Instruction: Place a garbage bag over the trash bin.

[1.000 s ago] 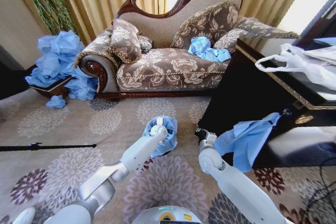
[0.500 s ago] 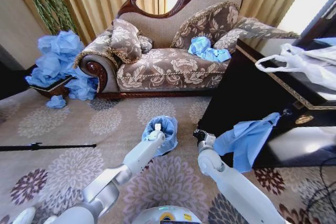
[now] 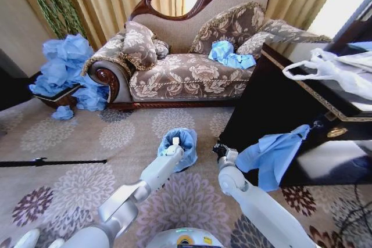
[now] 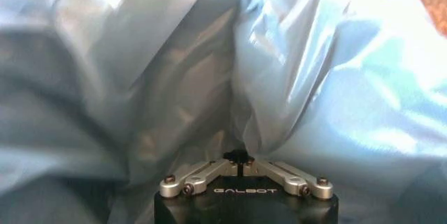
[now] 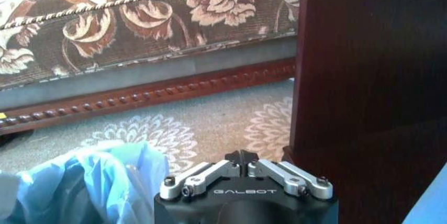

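A light-blue garbage bag lines the trash bin on the carpet in front of me; its mouth is open. My left gripper reaches down into that open mouth. In the left wrist view it is shut, its tips against a fold of the blue plastic that surrounds it; I cannot tell if plastic is pinched. My right gripper hovers just right of the bag, shut and holding nothing. The right wrist view has the bag close beside it.
A dark wooden table stands close on the right, with a blue bag hanging off its edge and a white bag on top. The sofa lies beyond, with a blue bag on it. A heap of blue bags is far left.
My left gripper has drawn slightly down and toward me in the bag. The right gripper has edged a little left. The bag keeps its shape.
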Available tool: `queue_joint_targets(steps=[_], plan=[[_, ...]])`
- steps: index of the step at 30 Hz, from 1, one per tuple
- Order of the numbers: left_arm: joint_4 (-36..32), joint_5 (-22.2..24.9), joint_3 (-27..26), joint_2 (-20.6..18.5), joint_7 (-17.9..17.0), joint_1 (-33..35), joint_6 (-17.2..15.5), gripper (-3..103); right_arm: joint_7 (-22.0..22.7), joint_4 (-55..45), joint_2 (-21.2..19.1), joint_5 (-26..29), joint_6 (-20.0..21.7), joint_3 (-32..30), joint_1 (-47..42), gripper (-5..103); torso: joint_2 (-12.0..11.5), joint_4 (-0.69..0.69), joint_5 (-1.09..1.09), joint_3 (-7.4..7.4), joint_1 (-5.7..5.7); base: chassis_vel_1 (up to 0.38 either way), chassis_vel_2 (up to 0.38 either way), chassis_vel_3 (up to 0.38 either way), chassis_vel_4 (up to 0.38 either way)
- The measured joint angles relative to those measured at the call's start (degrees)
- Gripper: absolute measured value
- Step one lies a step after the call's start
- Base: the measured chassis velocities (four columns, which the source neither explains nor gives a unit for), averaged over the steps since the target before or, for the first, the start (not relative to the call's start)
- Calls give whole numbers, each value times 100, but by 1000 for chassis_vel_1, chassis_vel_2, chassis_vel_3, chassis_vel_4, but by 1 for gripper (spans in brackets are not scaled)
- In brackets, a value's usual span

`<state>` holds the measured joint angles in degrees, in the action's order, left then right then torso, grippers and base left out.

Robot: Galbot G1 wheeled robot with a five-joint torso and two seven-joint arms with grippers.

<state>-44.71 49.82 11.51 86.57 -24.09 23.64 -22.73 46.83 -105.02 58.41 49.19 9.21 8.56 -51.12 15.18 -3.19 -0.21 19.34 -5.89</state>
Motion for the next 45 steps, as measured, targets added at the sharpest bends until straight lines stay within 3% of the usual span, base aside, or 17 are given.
queue_joint_targets(steps=[5,10,11,13,17,20,22,25,35,45], plan=[[84,-219,-119,-13,331,-106,69,0,3,123,101,3,-1,192,193,0,0,3,0,0,0,0,0,0,0],[182,-350,-358,-82,322,-88,-154,0,-26,360,270,49,-1,497,591,0,0,-1,-1,0,1,0,0,0,0],[259,-436,-480,-125,286,-64,-206,0,-85,449,332,63,-4,602,737,0,0,9,2,0,0,0,0,0,0],[327,-486,-538,-128,284,-65,-221,0,-111,467,348,70,-11,643,777,0,0,9,2,-1,1,0,0,0,0],[419,-494,-587,-152,284,-22,-316,0,-140,501,368,77,-25,665,795,0,0,-3,0,-1,1,0,0,0,0],[451,-474,-592,-180,354,33,-327,0,-154,526,394,76,-32,669,813,0,0,-2,-1,0,0,0,0,0,0],[348,-463,-588,-255,528,109,-336,0,-173,576,426,71,-43,688,858,0,0,6,0,0,1,0,0,0,0],[195,-446,-575,-276,663,163,-426,0,-184,631,455,67,-49,716,916,0,0,4,-1,0,0,0,0,0,0],[-321,-273,-435,-326,583,182,-635,0,-198,704,491,63,-57,740,976,0,0,4,1,0,1,0,0,0,0],[-414,-103,-356,-236,586,15,-1336,0,-245,717,494,34,-119,741,940,0,-1,1,1,-1,1,0,0,0,0]])
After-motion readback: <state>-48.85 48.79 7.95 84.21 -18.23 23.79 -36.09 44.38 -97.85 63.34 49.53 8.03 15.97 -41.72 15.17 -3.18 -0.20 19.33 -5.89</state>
